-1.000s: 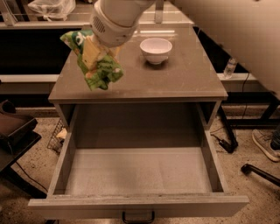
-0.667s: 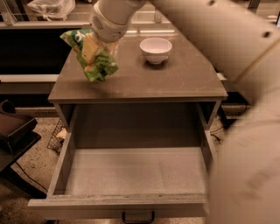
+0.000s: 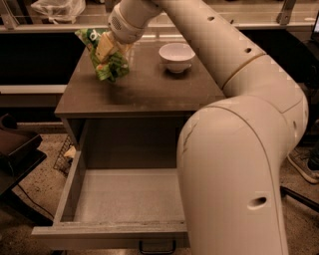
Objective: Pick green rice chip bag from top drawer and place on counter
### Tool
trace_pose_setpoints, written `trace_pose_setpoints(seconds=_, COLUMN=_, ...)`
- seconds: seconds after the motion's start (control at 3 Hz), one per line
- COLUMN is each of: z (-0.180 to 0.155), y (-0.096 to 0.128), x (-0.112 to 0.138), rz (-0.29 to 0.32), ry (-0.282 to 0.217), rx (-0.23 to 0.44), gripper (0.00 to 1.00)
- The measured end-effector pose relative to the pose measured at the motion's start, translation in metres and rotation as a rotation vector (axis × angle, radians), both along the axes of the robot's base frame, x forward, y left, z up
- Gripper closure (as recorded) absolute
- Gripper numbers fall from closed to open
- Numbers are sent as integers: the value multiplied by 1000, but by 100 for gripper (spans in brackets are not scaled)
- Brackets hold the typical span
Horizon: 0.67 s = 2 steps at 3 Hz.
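The green rice chip bag hangs from my gripper over the left rear part of the counter. Its lower end is at or just above the counter surface. The gripper is shut on the bag's upper part, reaching in from the upper right; my large white arm fills the right side of the view. The top drawer is pulled out wide below the counter and its flat bottom is bare. Its dark handle shows at the front edge.
A white bowl stands on the counter's rear right. A clear plastic bag lies on a shelf behind, top left. A dark chair or case is at the left, and a wire basket sits beside the cabinet.
The gripper with the bag has moved back over the counter and a little lower. My arm now covers much more of the right side of the view.
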<state>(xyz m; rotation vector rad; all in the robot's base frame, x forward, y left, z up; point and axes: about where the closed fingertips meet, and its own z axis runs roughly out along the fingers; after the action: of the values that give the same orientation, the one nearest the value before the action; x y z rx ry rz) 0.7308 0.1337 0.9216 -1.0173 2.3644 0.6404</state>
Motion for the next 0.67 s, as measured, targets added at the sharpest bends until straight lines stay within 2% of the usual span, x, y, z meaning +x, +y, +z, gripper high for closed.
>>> trace_pose_setpoints(seconds=0.67, z=-5, y=5, x=-2, rz=13, ry=4, rx=-9, gripper=53)
